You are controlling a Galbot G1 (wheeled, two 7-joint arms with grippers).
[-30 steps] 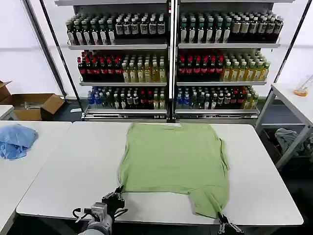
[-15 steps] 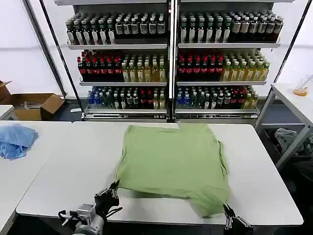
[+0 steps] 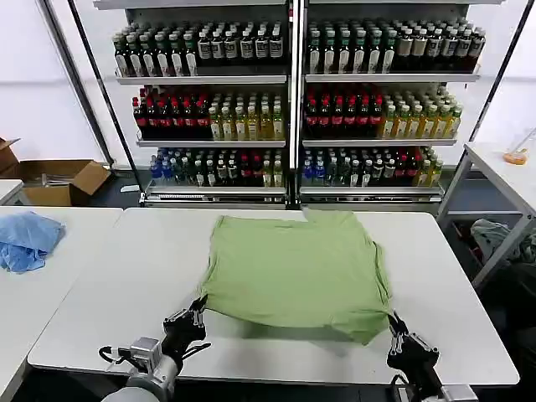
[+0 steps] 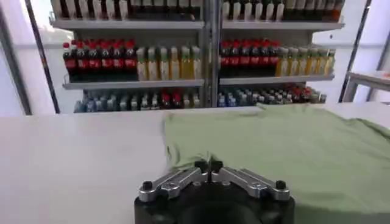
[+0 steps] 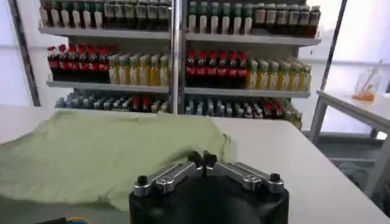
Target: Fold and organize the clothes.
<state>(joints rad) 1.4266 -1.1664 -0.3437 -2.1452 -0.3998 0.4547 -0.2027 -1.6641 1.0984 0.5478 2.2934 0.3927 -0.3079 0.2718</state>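
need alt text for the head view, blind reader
A light green shirt lies on a white table, its near corners lifted by the left gripper and right gripper, both shut on it. Behind stand shelves of bottles.

White table (image 3: 109,293), light blue cloth (image 3: 27,239) on neighbouring table, bottle-stocked shelves (image 3: 293,109), cardboard box (image 3: 59,182)

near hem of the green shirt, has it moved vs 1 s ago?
Yes. The green shirt's near hem has lifted away from the table's front edge toward the shelves, pinched by the left gripper and right gripper.
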